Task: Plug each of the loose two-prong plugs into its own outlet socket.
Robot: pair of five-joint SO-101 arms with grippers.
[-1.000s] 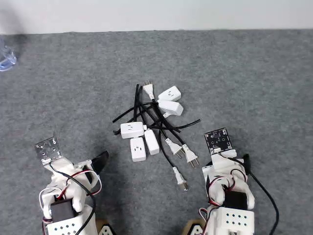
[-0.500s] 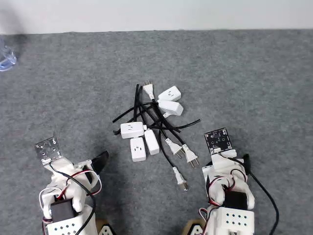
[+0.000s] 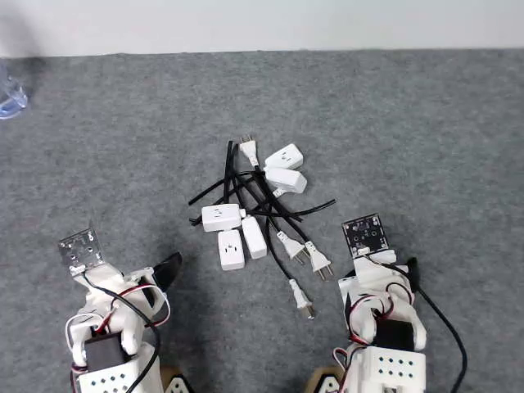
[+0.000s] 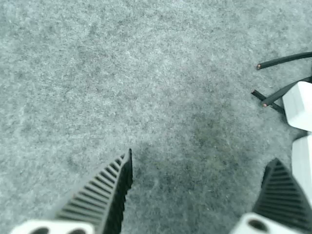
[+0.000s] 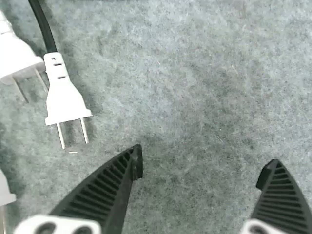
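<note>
Right wrist view: plug (image 5: 63,95) near hand (image 5: 205,156)

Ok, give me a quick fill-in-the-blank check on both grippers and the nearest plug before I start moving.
1. The left gripper hangs ___ over the grey carpet, gripping nothing.
2. The right gripper is open and holds ___.
3. The white two-prong plug lying loose near the right gripper has a cord coloured ___.

Missing words: open; nothing; black.
</note>
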